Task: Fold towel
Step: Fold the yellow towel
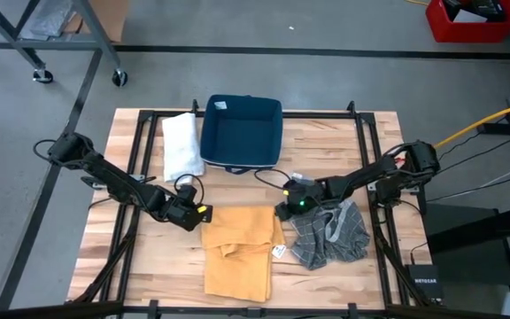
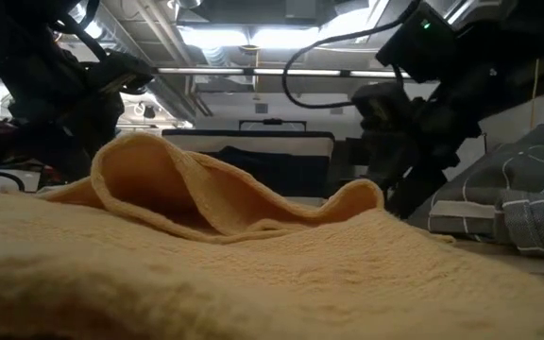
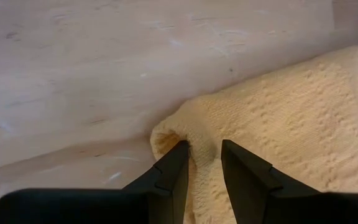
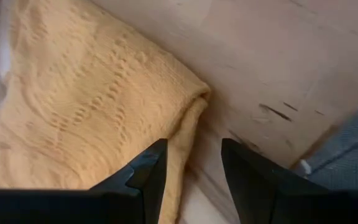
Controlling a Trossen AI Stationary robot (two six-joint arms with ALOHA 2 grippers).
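A yellow knit towel [image 1: 237,252] lies at the table's near middle, its far part wider than its near part. My left gripper [image 1: 200,215] is at the towel's far left corner and is part open around it. My right gripper [image 1: 283,211] stands open at the far right corner [image 4: 194,99]. The towel's edge [image 4: 180,149] runs between its fingers beside one of them, and bare table shows beside the other. In the low view the towel rises in a hump [image 2: 140,161] on the left and a lower one [image 2: 357,198] on the right. My left gripper has the towel's far left corner [image 3: 199,134] between its two parted fingers. The cloth bunches into a small fold [image 3: 166,138] beside one finger. The fingers slant down from the table's left side. The corner stands raised and the rest of the towel lies slack on the table.
A crumpled grey towel [image 1: 330,235] lies just right of the yellow one, under the right arm. A dark blue bin [image 1: 242,131] stands at the far middle, with a folded white towel [image 1: 181,146] to its left. A small tag [image 1: 279,252] lies by the towel's right edge.
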